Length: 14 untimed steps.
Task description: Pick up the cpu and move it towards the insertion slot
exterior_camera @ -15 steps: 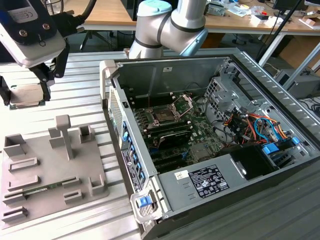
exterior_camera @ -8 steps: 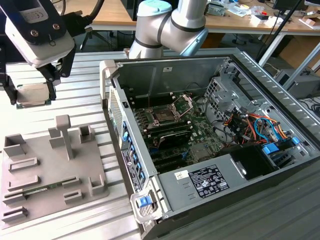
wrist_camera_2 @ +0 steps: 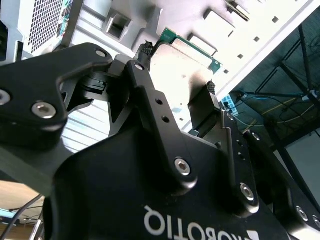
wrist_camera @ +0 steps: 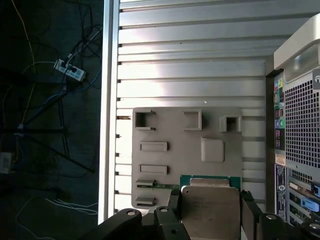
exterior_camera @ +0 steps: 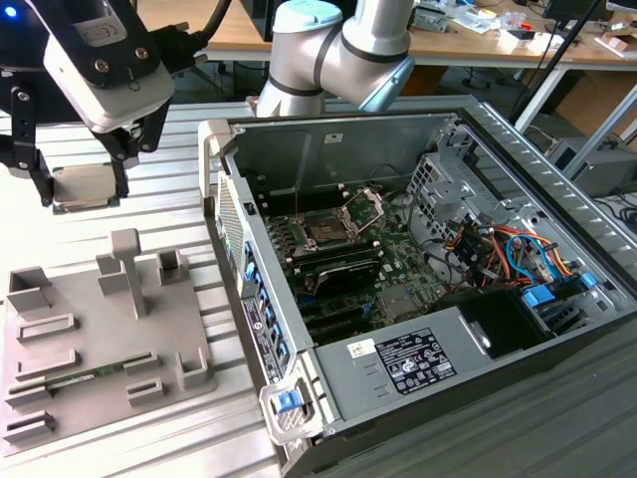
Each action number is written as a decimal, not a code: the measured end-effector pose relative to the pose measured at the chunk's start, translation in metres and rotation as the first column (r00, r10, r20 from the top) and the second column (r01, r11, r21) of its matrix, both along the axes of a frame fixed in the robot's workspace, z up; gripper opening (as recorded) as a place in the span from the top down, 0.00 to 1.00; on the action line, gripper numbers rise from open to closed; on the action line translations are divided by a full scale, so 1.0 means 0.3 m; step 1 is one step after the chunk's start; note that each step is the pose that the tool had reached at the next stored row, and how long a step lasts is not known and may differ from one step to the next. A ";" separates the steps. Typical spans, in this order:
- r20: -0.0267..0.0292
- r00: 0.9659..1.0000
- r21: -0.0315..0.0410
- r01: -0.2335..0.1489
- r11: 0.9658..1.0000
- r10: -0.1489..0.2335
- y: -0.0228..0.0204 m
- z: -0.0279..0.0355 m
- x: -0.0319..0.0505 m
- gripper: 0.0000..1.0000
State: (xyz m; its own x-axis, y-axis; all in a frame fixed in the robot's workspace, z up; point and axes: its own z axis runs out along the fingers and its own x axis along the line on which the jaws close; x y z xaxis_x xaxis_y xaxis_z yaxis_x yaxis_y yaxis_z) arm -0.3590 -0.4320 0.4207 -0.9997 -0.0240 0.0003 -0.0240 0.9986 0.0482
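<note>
two fingers of the gripper (exterior_camera: 82, 191) pinch the cpu (wrist_camera: 210, 210) by opposite edges, aloft near the grey tray (exterior_camera: 100, 339), well apart from the insertion slot (exterior_camera: 326, 231); we judge so thin a hold may slip, or clip the case wall (exterior_camera: 231, 214).

One cpu (exterior_camera: 82, 187), one insertion slot (exterior_camera: 325, 231), one grey tray (exterior_camera: 90, 329), one computer case (exterior_camera: 328, 149).

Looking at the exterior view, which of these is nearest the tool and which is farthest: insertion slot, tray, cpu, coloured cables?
1. cpu, held in the tool.
2. tray, below it.
3. insertion slot, inside the case.
4. coloured cables, toward the exterior view's right.
</note>
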 end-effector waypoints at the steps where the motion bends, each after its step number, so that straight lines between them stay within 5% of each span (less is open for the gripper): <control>1: 0.000 1.000 0.000 0.000 1.000 0.000 0.000 0.000 0.005 0.45; 14: 0.000 1.000 0.000 0.000 1.000 0.000 0.000 0.000 0.041 0.45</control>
State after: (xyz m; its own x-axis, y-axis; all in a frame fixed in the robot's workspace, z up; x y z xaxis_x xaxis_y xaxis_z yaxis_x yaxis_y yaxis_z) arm -0.3468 -0.4320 0.4207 -0.9997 -0.0239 0.0003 -0.0239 0.9986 0.0482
